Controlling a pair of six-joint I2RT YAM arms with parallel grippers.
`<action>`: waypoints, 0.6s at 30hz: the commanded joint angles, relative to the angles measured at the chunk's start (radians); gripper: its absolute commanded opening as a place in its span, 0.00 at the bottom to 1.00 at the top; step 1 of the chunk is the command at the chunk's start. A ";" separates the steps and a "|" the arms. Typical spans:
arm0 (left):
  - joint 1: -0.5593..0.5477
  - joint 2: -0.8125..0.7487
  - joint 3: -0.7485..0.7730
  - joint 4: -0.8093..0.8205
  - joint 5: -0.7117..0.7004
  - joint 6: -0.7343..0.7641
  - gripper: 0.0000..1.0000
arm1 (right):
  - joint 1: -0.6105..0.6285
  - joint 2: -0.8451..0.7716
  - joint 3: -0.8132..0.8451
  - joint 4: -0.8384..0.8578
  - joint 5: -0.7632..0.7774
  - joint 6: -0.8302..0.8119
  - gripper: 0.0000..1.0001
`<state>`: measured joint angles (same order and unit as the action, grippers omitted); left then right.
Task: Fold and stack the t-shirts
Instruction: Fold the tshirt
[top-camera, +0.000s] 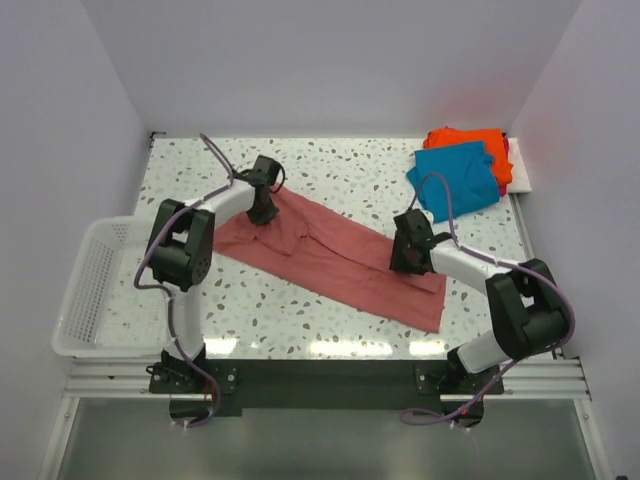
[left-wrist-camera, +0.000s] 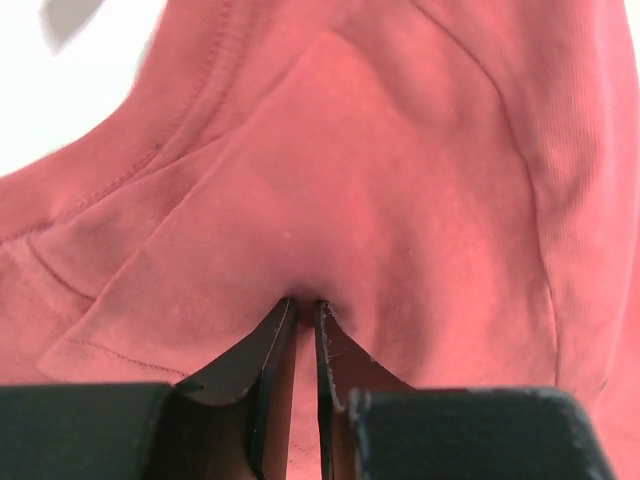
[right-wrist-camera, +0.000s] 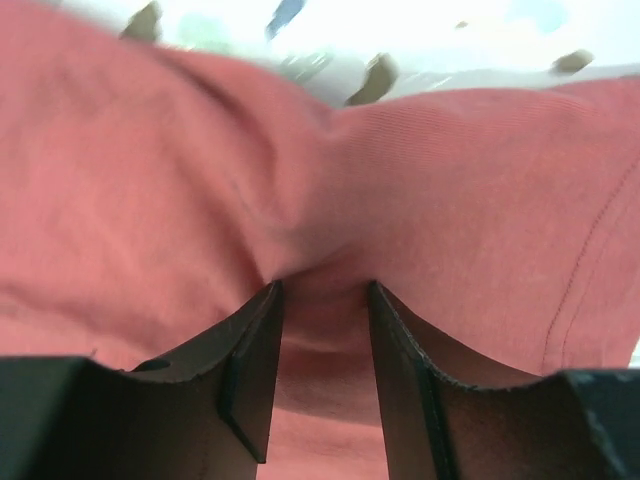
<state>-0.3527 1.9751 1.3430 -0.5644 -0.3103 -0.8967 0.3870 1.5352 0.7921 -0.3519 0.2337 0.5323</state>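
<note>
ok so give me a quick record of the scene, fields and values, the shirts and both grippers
shirt in work: dusty-red t-shirt, lying as a long diagonal band mid-table
left gripper: pinched shut on a fold at the shirt's far-left end
right gripper: part open around a pucker of the same shirt, towards its right end
stack: teal-blue t-shirt on top of orange t-shirt, far-right corner
magenta t-shirt: only a sliver shows at the stack's right side
basket: white mesh, at the table's left edge
</note>
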 joint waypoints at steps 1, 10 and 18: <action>0.037 0.171 0.217 -0.003 0.002 0.121 0.18 | 0.068 -0.047 -0.085 0.031 -0.167 0.122 0.43; 0.086 0.694 1.082 0.009 0.310 0.556 0.78 | 0.441 0.088 0.017 0.375 -0.232 0.505 0.51; 0.156 0.483 0.904 0.362 0.607 0.424 0.94 | 0.432 0.126 0.318 0.225 -0.271 0.313 0.73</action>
<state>-0.2276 2.5916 2.2616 -0.3302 0.1829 -0.4629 0.8288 1.7313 1.0325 -0.0872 -0.0525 0.9207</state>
